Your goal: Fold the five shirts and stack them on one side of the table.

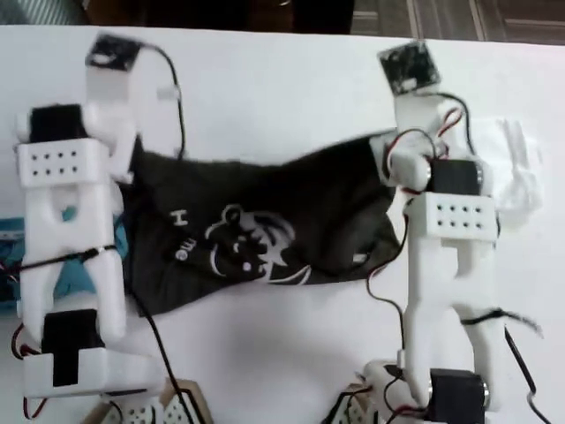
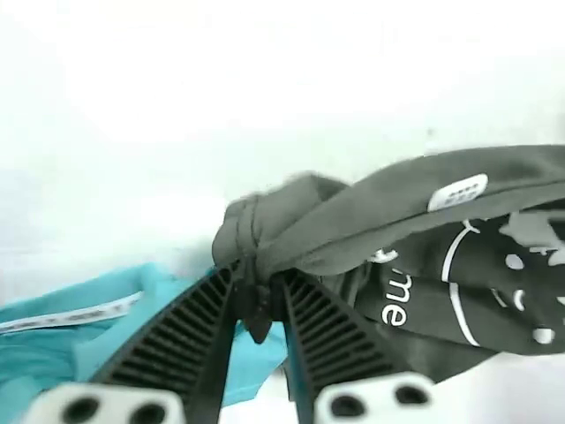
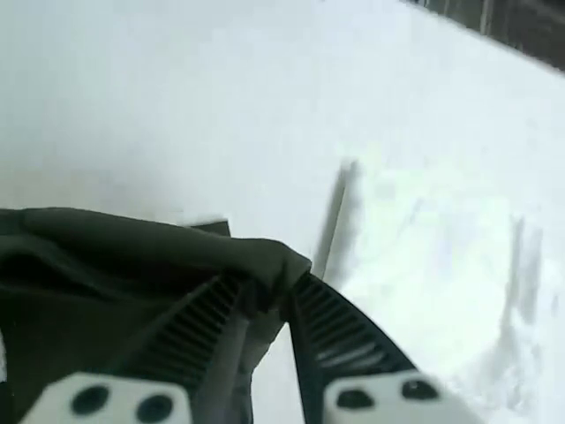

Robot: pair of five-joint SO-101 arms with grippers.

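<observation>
Together, left gripper [image 2: 259, 296] and right gripper [image 3: 267, 296] pinch the black shirt [image 1: 291, 199] — opposite ends.

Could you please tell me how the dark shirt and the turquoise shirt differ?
The dark shirt is pinched at opposite ends by the left claw and the right claw; the turquoise shirt is in neither. The dark shirt stretches from claw to claw; the turquoise shirt lies partly hidden under the left arm. The dark shirt bears a white print; the turquoise shirt looks plain. Both show a white label.

Bright even light, glare on white table [image 1: 265, 79], faint shadows
</observation>
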